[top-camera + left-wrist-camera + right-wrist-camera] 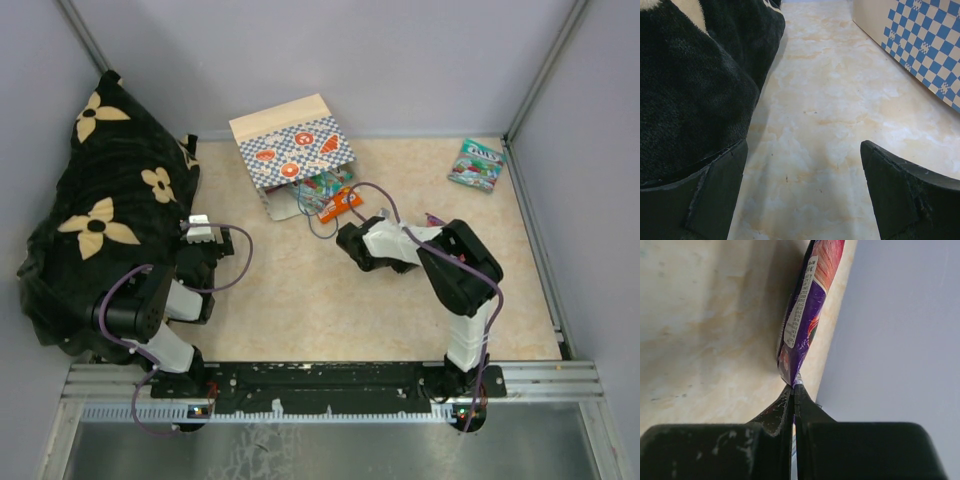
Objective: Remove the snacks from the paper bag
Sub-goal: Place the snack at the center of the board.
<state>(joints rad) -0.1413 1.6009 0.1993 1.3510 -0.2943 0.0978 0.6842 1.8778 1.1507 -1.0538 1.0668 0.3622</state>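
Task approx. part done. Teal pouch (476, 165) out, far-R corner. Purple pouch (807, 315) pinched in R gripper (794, 387). Other snacks (330, 195) left at paper bag (290, 145) mouth. L gripper (802, 147) spread wide, empty.

My left arm (150, 310) and right arm (455, 275) are both built of chunky black joint housings with white link sections between them, and they stand on a black rail (330, 378) fixed to a ribbed aluminium bar (330, 410). A thin purple cable (240, 262) loops along each arm, and a small white block (198, 230) sits on my left wrist. My left gripper (803, 144) has broad matt black fingers with frayed pad edges, while my right gripper (794, 387) has black fingers tapering to thin tips, scuffed with pale scratches.
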